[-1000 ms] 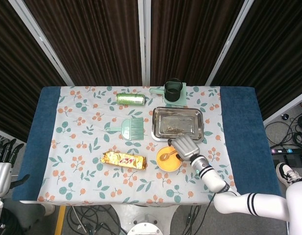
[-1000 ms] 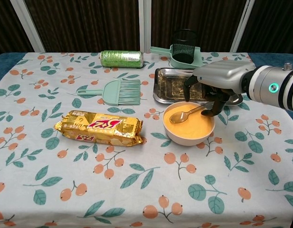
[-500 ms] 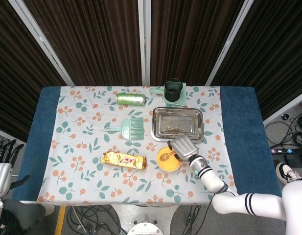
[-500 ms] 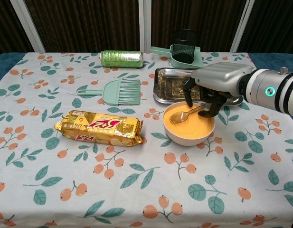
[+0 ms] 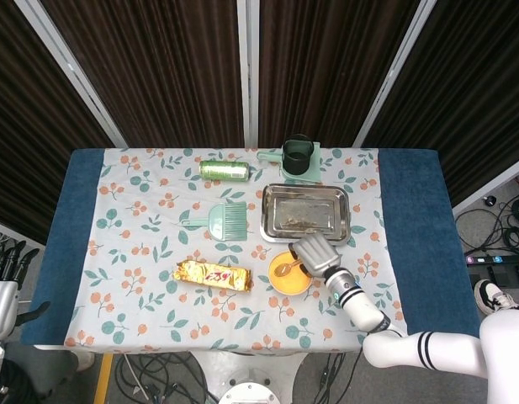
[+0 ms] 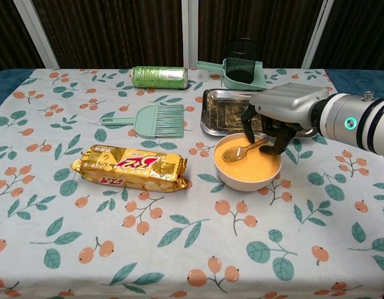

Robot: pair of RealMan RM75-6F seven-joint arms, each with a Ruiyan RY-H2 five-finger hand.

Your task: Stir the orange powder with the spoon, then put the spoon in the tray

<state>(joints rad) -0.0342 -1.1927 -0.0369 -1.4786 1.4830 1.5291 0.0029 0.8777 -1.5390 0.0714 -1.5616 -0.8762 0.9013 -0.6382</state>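
1. We see the right hand (image 6: 276, 118) poised over the far right rim of the bowl (image 6: 248, 180), fingers curled downward around the handle of the spoon (image 6: 241, 150); it appears to grip the handle.
2. The spoon's scoop lies in the orange powder (image 6: 251, 165), left of the hand, with the handle rising to the right toward the fingers.
3. The bowl stands on the table (image 6: 179, 249), just in front of the metal tray (image 6: 226, 112), which is partly hidden by the hand.
4. The left hand (image 5: 2, 290) appears only in the head view, off the table's left edge, fingers pointing upward and apart, holding nothing.
5. A gold snack packet (image 6: 129, 167) lies left of the bowl.
6. A green brush (image 6: 148, 118) lies behind the packet, left of the tray.
7. A green can (image 6: 159, 76) lies on its side at the far edge.
8. A dark mesh cup (image 6: 241, 60) sits in a green dustpan (image 6: 220, 66) behind the tray.
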